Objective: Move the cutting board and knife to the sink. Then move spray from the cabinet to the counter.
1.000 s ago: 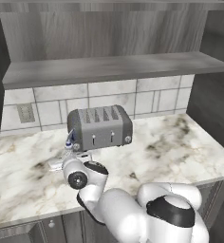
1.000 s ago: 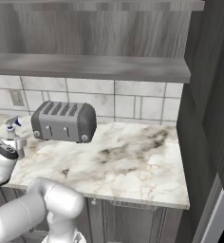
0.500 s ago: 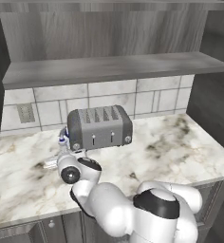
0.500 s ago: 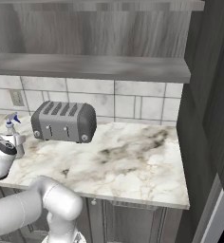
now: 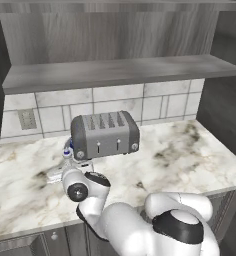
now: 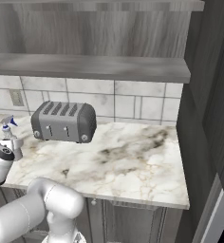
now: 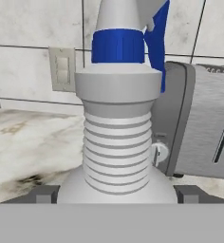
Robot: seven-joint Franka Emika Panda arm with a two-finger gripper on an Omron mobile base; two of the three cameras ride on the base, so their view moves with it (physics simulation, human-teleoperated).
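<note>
— The spray (image 7: 117, 118) stands upright on the table (image 5: 180, 155), just beside the left end of the toaster (image 5: 105, 135), close to the tiled wall with the outlet (image 7: 62, 68). In the right base view its blue-and-white nozzle shows at the far left, next to the arm.

— Is the end effector (image 7: 117, 195) grasping it?

— Its two tips stand wide apart on either side of the bottle's base, with the ribbed neck rising between them. So the fingers are spread around the bottle. They seem to press on it; it looks more like a clamp than a loosened hold.

— So how far along is the job?

— I judge it nearly finished. The bottle is off the shelf (image 6: 95, 66) and its base seems to rest on the marble top, which is what the second half of the task asks. What seems left is for the arm to let go and back away without tipping the bottle.

— And the board and knife?

— Neither lies on this stretch of table, so I can't confirm that part from here.
</note>
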